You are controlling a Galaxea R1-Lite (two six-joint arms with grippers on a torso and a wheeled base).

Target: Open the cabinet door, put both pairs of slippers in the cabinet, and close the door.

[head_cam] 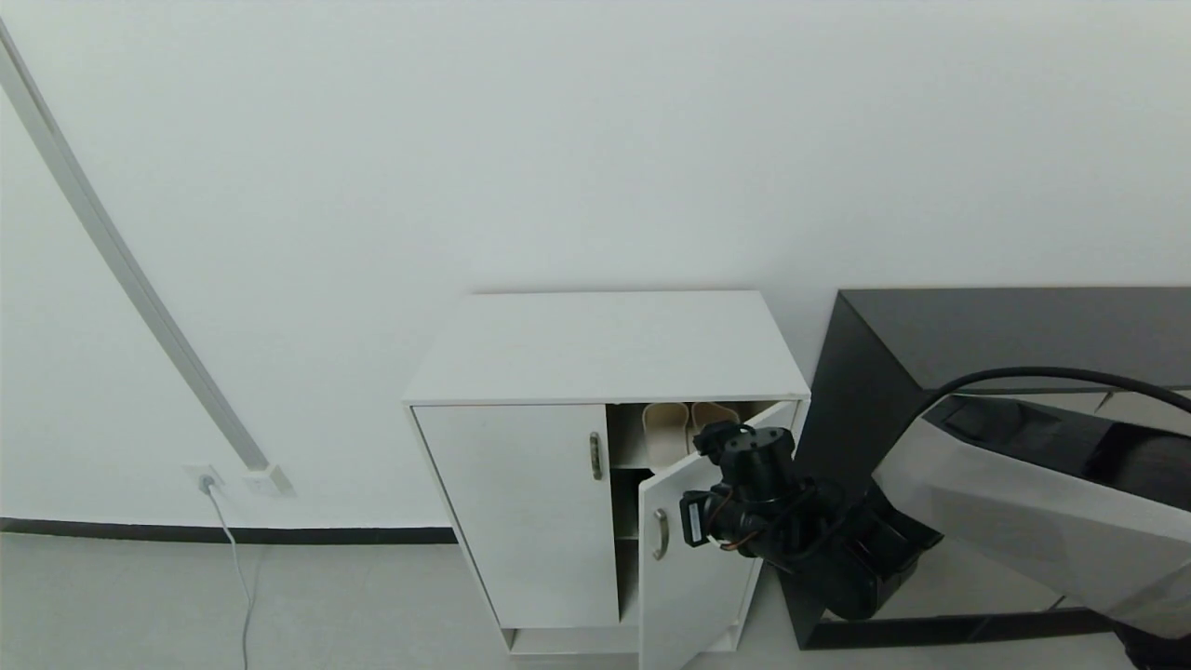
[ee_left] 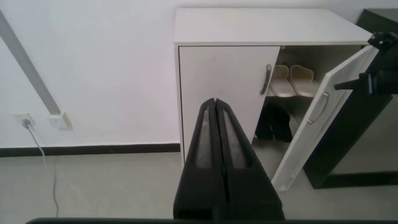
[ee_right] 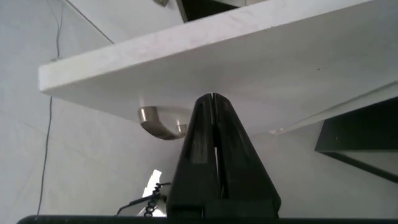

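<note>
The white cabinet (head_cam: pixel 605 344) stands against the wall with its left door shut and its right door (head_cam: pixel 684 577) swung partly open. A beige pair of slippers (head_cam: pixel 665 430) lies on the upper shelf, and a dark pair (ee_left: pixel 277 121) stands on the shelf below. My right gripper (head_cam: pixel 712 437) is shut, its tip at the outer face of the open door (ee_right: pixel 249 50), just above the curved metal handle (ee_right: pixel 158 121). My left gripper (ee_left: pixel 215 106) is shut on nothing and hangs well in front of the cabinet (ee_left: pixel 261 25), level with the shut left door.
A black cabinet (head_cam: pixel 977 335) stands right beside the white one, close behind the open door. A wall socket with a cable (head_cam: pixel 207 482) and a slanted conduit (head_cam: pixel 121 261) are at the left. Bare grey floor lies left of the cabinet.
</note>
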